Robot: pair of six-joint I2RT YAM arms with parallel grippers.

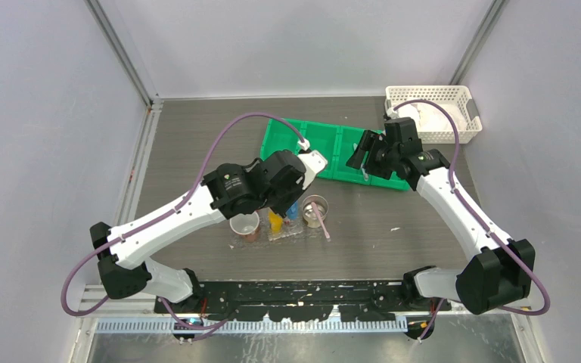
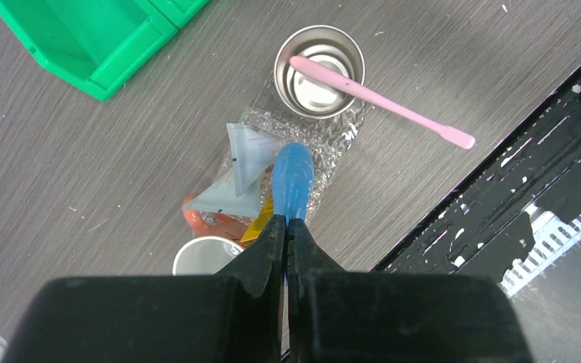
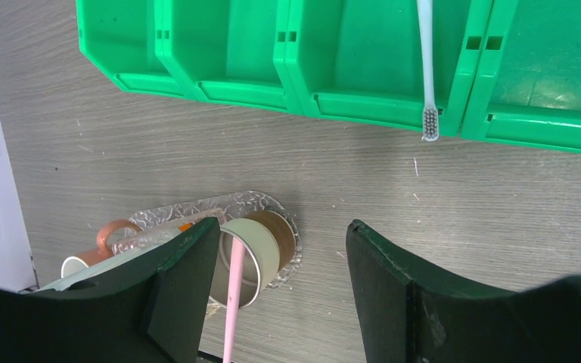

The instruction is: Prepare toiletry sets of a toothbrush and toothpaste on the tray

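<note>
Blue toothpaste (image 2: 293,178) pinched in left gripper (image 2: 286,221) — over crinkly tray (image 2: 342,134).

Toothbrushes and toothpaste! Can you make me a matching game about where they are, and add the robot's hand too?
Things:
1. blue toothpaste
2. pink toothbrush
3. pale grey toothbrush
4. right gripper

Places or states:
A. open, holding nothing
B. lying on the green bin
C. pinched in the left gripper
D. resting in the metal cup

Pairs: 1-C, 2-D, 3-B, 4-A.
</note>
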